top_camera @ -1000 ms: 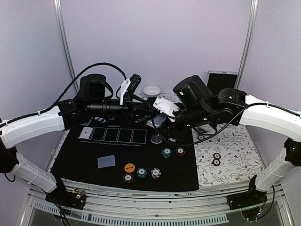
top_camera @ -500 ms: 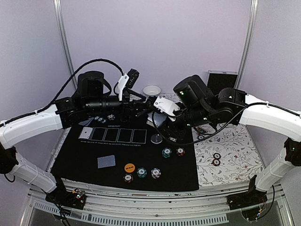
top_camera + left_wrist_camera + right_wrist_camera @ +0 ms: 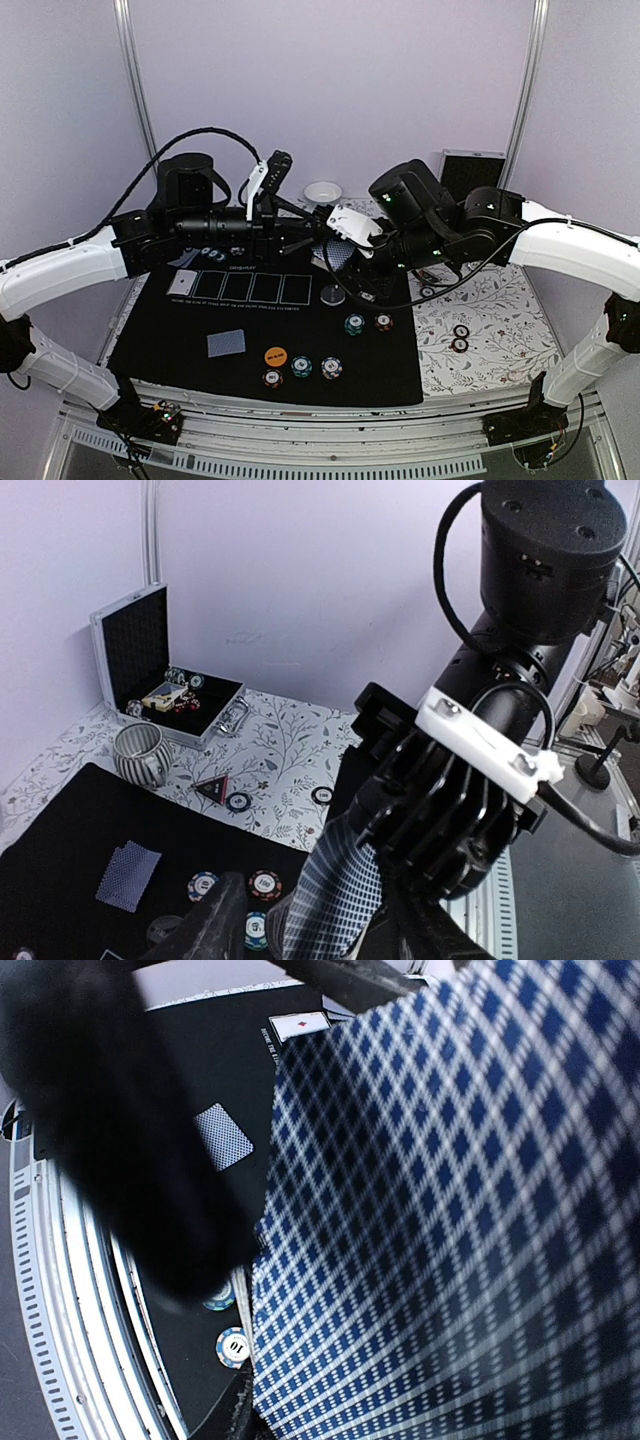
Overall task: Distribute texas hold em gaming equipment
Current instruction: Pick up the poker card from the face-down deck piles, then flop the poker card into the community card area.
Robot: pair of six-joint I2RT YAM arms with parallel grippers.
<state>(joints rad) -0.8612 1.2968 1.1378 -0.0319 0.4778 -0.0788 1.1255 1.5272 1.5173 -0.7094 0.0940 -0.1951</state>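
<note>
Your right hand (image 3: 343, 262) clamped the deck (image 3: 335, 895) — your left hand (image 3: 320, 935) stood half open around it. A few cards (image 3: 226, 343) and some chips (image 3: 302, 368) lay out; most dealing looked undone.

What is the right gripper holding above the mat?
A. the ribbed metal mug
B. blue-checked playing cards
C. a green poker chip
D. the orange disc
B: the right gripper is shut on blue-checked playing cards, whose patterned back fills the right wrist view, while the orange disc lies on the black mat.
</note>
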